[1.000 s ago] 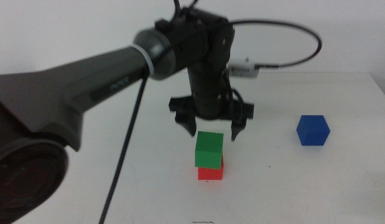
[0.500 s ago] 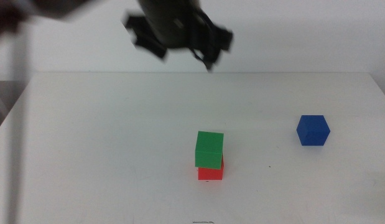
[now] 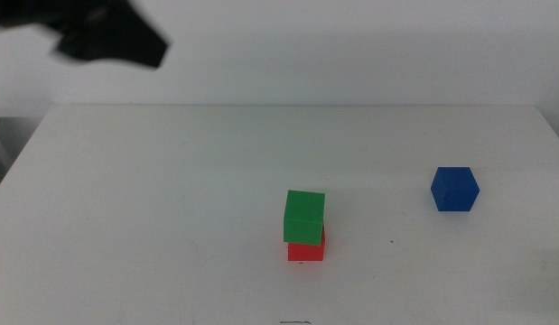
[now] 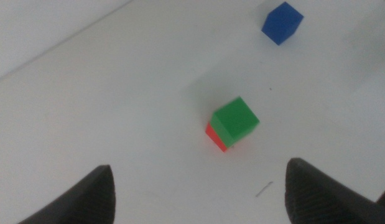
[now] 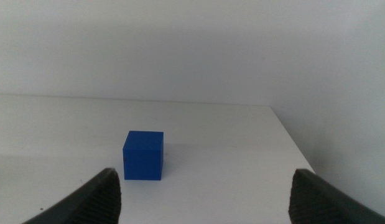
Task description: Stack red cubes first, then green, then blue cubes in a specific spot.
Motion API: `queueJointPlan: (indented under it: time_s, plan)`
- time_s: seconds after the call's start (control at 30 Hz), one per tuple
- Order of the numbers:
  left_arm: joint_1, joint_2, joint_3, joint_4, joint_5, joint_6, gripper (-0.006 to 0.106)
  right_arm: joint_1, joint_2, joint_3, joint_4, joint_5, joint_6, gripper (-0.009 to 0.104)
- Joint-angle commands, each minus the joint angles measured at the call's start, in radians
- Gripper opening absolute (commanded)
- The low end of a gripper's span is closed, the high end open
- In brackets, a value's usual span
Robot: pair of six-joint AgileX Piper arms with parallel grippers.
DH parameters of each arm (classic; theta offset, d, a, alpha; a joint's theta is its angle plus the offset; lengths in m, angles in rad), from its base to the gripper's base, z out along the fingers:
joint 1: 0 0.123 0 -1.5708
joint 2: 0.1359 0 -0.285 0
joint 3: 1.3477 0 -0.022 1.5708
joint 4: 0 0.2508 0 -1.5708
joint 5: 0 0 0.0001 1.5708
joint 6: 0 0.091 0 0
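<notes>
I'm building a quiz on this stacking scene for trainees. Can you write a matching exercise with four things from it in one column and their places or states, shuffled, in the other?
Things:
1. green cube
2. red cube
3. blue cube
4. left gripper

Places or states:
A. alone on the white table, off to the right of the stack
B. bottom of the stack, resting on the table
C. open and empty, up above the stack
D. on top of another cube, slightly skewed

Pairs: 1-D, 2-B, 3-A, 4-C

The right gripper, also open, faces the blue cube.
</notes>
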Motion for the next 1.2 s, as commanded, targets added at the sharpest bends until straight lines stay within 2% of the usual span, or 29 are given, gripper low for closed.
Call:
queueJointPlan:
  time_s: [0.0, 0.1, 0.93, 1.17]
  plan:
    - [0.069, -0.111, 0.083, -0.160, -0.086, 0.076, 0.093, -0.008, -0.015, -0.010, -0.007, -0.075, -0.005, 0.094]
    - [0.133, -0.189, 0.176, -0.216, -0.145, 0.097, 0.093, -0.008, -0.015, -0.010, -0.007, -0.075, -0.005, 0.094]
    - [0.134, -0.213, 0.209, -0.242, -0.239, 0.082, 0.093, -0.008, -0.015, -0.010, -0.007, -0.075, -0.005, 0.094]
    - [0.134, -0.212, 0.209, -0.241, -0.239, 0.082, 0.093, -0.008, 0.193, -0.335, 0.000, 0.184, -0.005, 0.094]
